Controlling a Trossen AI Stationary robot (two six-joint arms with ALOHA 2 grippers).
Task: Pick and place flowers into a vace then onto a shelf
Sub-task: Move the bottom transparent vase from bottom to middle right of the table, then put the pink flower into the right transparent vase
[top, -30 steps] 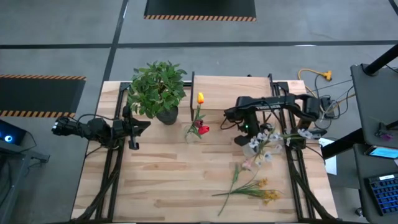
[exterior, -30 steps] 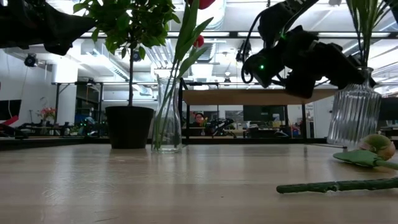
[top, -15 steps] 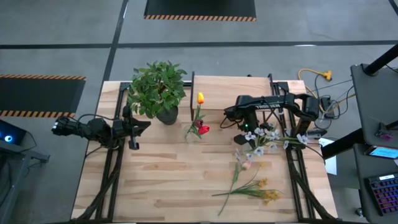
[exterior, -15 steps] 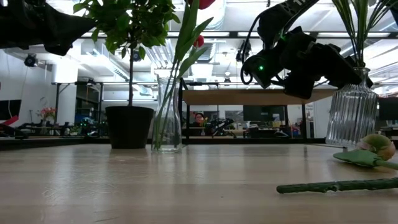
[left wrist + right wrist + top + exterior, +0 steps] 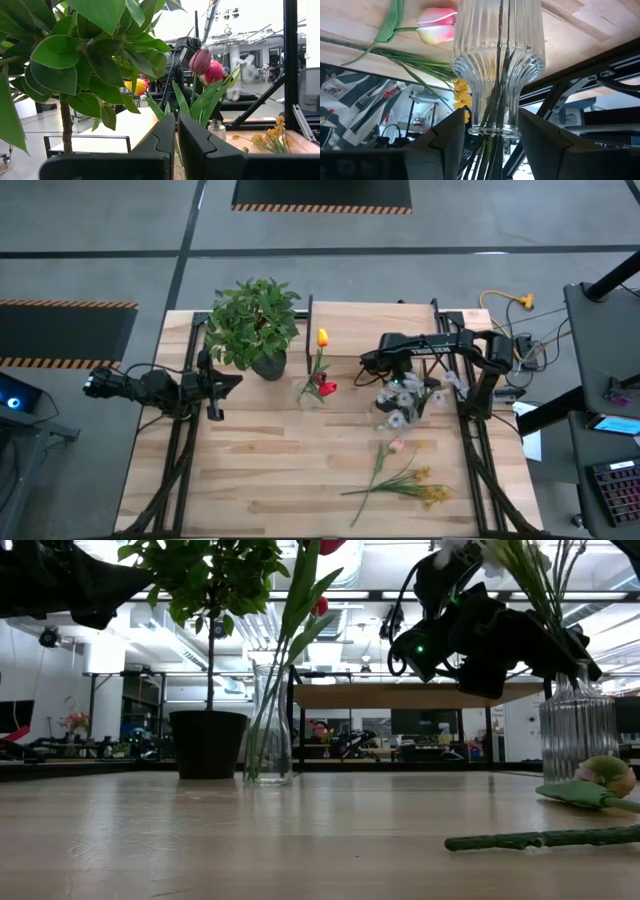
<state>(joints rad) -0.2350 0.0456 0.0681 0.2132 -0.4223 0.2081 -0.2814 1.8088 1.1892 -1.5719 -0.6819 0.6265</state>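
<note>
A ribbed glass vase (image 5: 497, 50) stands upright on the table's right part (image 5: 578, 735). It holds pale white-lilac flowers (image 5: 403, 398) whose stems (image 5: 492, 150) rise out of its mouth. My right gripper (image 5: 492, 145) hangs open just above that mouth, a finger on each side of the stems and clear of them. A pink bud (image 5: 397, 445) and yellow clusters (image 5: 430, 492) lie flat on the table nearer the front. The shelf (image 5: 372, 315) stands at the far middle. My left gripper (image 5: 176, 145) waits shut beside the potted plant (image 5: 255, 320).
A second clear vase (image 5: 270, 725) with red and yellow tulips (image 5: 320, 370) stands at the table's middle, right of the potted plant. A loose green stem (image 5: 545, 838) lies near the front. Bare wood lies at the front left.
The pale flowers, which slanted out toward the table's right edge, have swung toward the left. They now stand gathered over the ribbed vase beneath my right gripper. The gripper itself has stayed in place.
</note>
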